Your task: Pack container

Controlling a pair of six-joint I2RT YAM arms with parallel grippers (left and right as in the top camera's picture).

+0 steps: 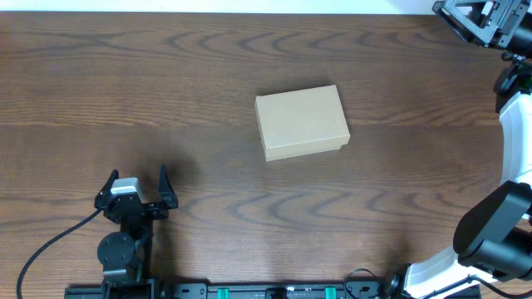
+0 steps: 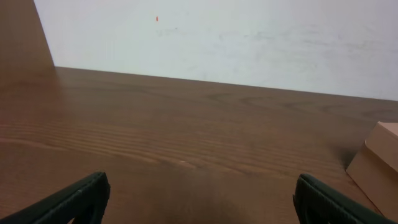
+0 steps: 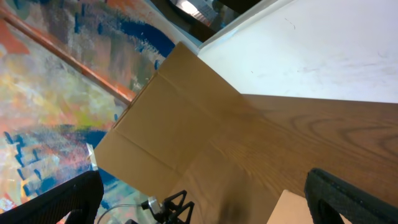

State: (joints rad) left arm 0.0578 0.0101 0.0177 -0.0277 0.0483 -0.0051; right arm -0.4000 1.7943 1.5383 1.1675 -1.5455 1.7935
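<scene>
Centrally, the small tan cardboard box (image 1: 301, 121) lies closed, lid on top, well apart from the left gripper (image 1: 138, 176) and the right gripper (image 3: 202, 190), both spread wide and empty; dark wood-grain tabletop (image 1: 166, 83), white wall (image 2: 249, 37).

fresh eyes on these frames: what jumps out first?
A tan cardboard box sits alone in the middle of the dark wood table, and its lid looks closed. The left gripper hangs open at the near left, well apart from the box. The right gripper is open too, and its camera catches a bright painted backdrop beyond the table.
</scene>
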